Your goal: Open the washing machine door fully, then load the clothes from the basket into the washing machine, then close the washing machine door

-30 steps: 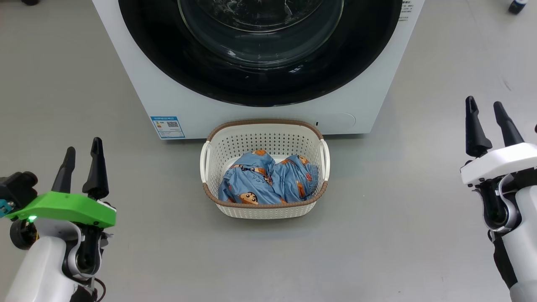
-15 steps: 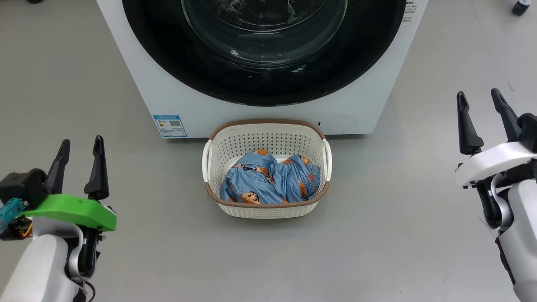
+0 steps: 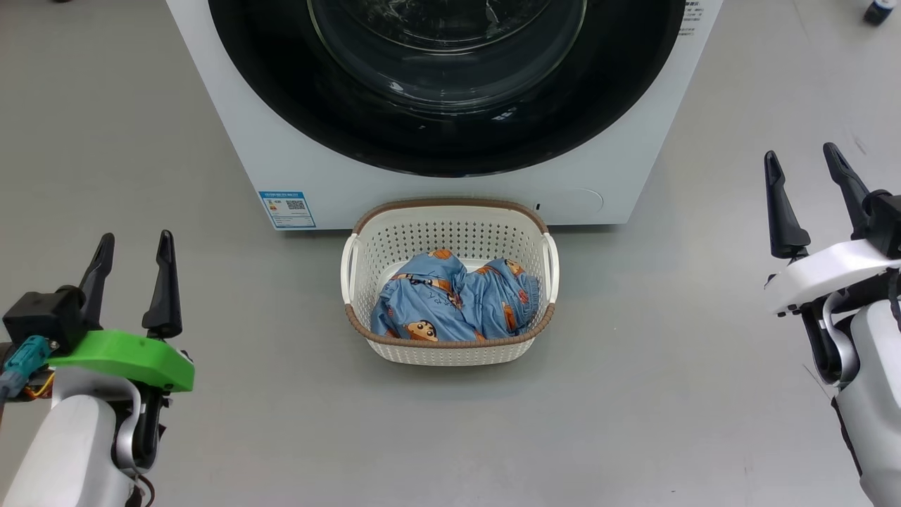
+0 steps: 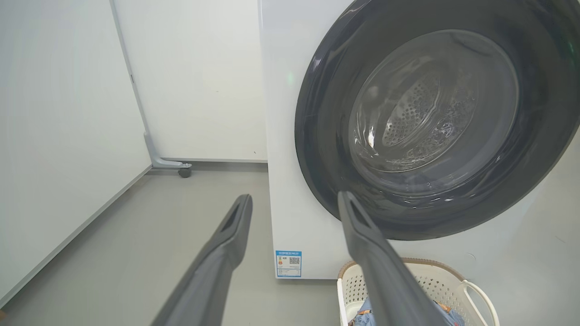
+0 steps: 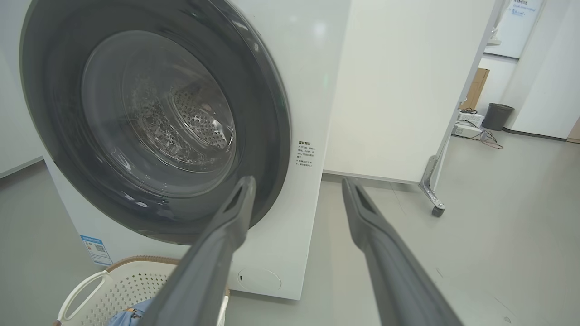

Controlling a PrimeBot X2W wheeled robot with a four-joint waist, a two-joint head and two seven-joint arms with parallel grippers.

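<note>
head view: washing machine point(image 3: 281, 162) stands at top centre on the grey floor point(image 3: 633, 394), white front facing the robot. washing machine door point(image 3: 447, 63) is closed, its black rim flat against the front and the clear glass bulging at its centre. blue label sticker point(image 3: 286, 209) is at the lower left of the front, round service flap point(image 3: 581, 201) at the lower right. basket point(image 3: 450, 232) stands on the floor just in front of the machine, centred under the door; contact with the machine cannot be told. clothes point(image 3: 450, 306) lie crumpled inside the basket, below its brown rim, light blue with cartoon faces.

left gripper point(image 3: 135, 243) is at lower left, fingers pointing up and spread wide, nothing between them, over bare floor well apart from the basket. a green cover point(image 3: 123, 355) sits across its wrist. right gripper point(image 3: 801, 155) is at the right edge, fingers also spread wide, nothing held, well apart from the basket and off the machine's right side.

left wrist view: the two fingers frame the machine's left edge. perforated drum point(image 4: 421, 117) shows through the door glass. a basket corner with blue fabric is at the bottom right. a white partition point(image 4: 195, 81) on a castor point(image 4: 184, 171) stands behind.

right wrist view: the fingers straddle the machine's right front corner, touching nothing. a dark bin point(image 5: 497, 116) stands far back.
</note>
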